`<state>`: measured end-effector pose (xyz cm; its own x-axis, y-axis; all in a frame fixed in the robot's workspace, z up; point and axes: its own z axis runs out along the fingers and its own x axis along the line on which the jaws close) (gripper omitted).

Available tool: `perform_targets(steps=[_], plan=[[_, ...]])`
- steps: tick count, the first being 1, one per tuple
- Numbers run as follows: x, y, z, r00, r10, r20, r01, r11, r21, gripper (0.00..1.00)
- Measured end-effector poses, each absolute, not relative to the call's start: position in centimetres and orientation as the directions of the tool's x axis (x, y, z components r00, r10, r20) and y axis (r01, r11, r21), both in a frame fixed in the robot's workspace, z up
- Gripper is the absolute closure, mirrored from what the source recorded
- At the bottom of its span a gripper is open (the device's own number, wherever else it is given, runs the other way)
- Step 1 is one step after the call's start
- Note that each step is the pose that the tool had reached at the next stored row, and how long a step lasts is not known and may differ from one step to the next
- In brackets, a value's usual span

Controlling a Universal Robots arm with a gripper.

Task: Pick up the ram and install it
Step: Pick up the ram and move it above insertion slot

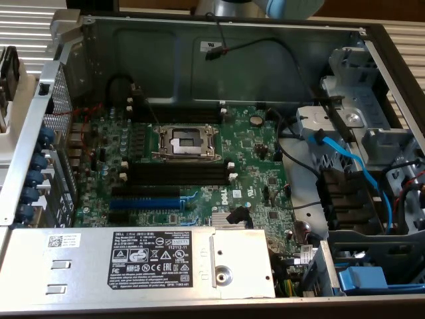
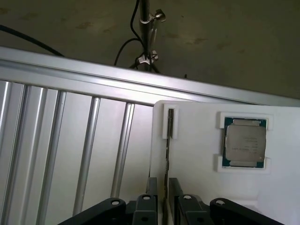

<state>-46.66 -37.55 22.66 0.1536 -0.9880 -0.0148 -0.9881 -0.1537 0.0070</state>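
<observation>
The hand (image 2: 163, 187) hangs over a white tray (image 2: 197, 178) with its fingers apart, one on each side of the ram (image 2: 170, 123). The ram stands on edge in a slot of the tray, with a processor chip (image 2: 245, 142) seated nearby. In the exterior view, the open computer's black memory slots (image 1: 176, 174) lie between the processor socket (image 1: 184, 141) and the blue slot (image 1: 143, 203).

Slatted aluminium counter (image 1: 26, 30) carries the open PC case (image 1: 166, 53); slats show past the case's far corners. White tray (image 2: 201, 117) sits on it too.
</observation>
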Motion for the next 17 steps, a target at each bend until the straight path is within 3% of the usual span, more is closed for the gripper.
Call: perform_targets(steps=[17], plan=[[-47.0, -36.3, 22.2, 0.153, -0.988, 0.022, -0.988, -0.153, 0.008, 0.75]])
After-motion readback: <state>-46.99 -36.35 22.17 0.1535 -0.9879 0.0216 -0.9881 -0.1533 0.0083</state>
